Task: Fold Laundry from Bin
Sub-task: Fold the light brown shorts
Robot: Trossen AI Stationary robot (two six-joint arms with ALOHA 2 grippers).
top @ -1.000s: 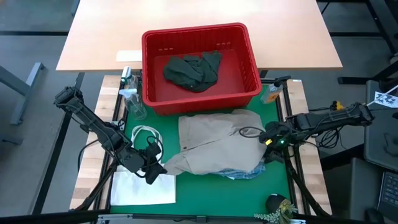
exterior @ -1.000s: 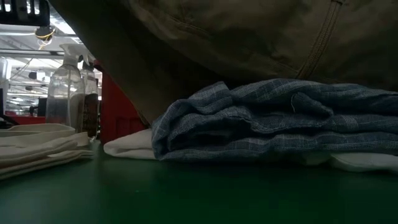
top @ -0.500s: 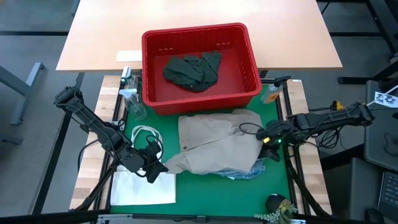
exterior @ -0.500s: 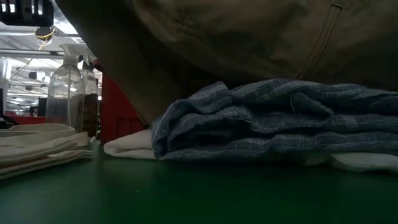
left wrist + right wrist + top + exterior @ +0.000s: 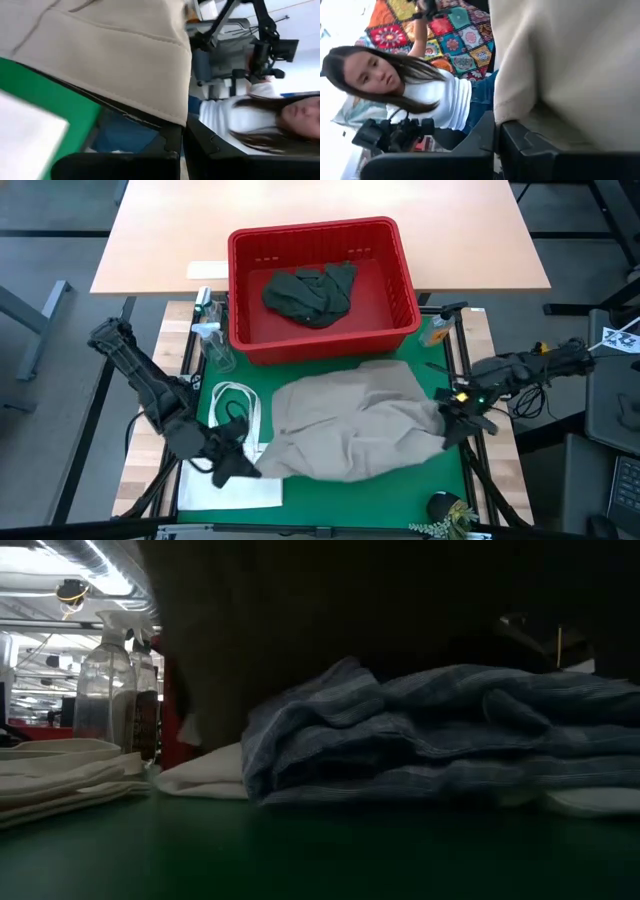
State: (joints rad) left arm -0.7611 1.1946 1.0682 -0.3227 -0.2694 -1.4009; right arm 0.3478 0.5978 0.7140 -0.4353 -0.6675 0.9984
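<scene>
Beige garment (image 5: 350,428) stretched over the green mat (image 5: 450,485), pinched at opposite edges by left gripper (image 5: 240,468) and right gripper (image 5: 447,427) (both clamped tight). Dark green cloth (image 5: 308,293) in the red bin (image 5: 400,265).

1. The bin (image 5: 322,280) at 12 o'clock is bright red with slotted sides.
2. A dark green garment (image 5: 308,293) lies crumpled inside it.
3. The beige garment (image 5: 350,425) at the centre is plain tan with stitched seams.
4. Under it, the low view shows a blue-and-white striped cloth (image 5: 440,730) on a white cloth (image 5: 205,772).
5. The mat (image 5: 440,480) is deep green.
6. At 7 o'clock lies a white tote bag (image 5: 235,470).
7. The far table (image 5: 320,205) is pale peach.
8. Behind the person (image 5: 435,95) in a white top hangs a multicoloured patchwork blanket (image 5: 455,35).
</scene>
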